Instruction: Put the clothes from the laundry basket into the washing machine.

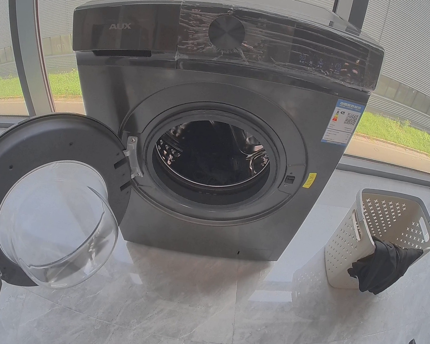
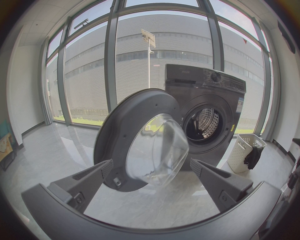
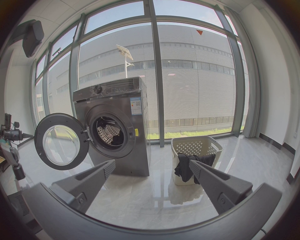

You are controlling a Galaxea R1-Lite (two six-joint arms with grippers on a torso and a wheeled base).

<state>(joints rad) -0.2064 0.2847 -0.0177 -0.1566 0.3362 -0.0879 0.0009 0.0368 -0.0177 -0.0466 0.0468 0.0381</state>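
Both sets of jaws stand wide apart with nothing between them: the left gripper sits low on the robot's left, just in front of the swung-open door, and the right gripper sits low on the robot's right, facing the basket from well back.

Beyond the right gripper, a black garment hangs over the near rim of a white perforated plastic laundry basket, part inside and part drooping down the outer wall. The basket stands on the pale marble-tiled floor, just to the right of the grey front-loading washing machine. The machine's round door, with its clear domed window, hangs open toward the left, leaving the drum exposed.

The step in hand looks like the first reach for the cloth, and the right arm seems best placed for it. It would do well to come down on the bunched fabric at the rim, pinch a thick fold rather than a loose edge, then lift straight up until the trailing cloth clears the light basket, which could tip or drag. The carry should end deep inside the drum so nothing drapes over the door seal.
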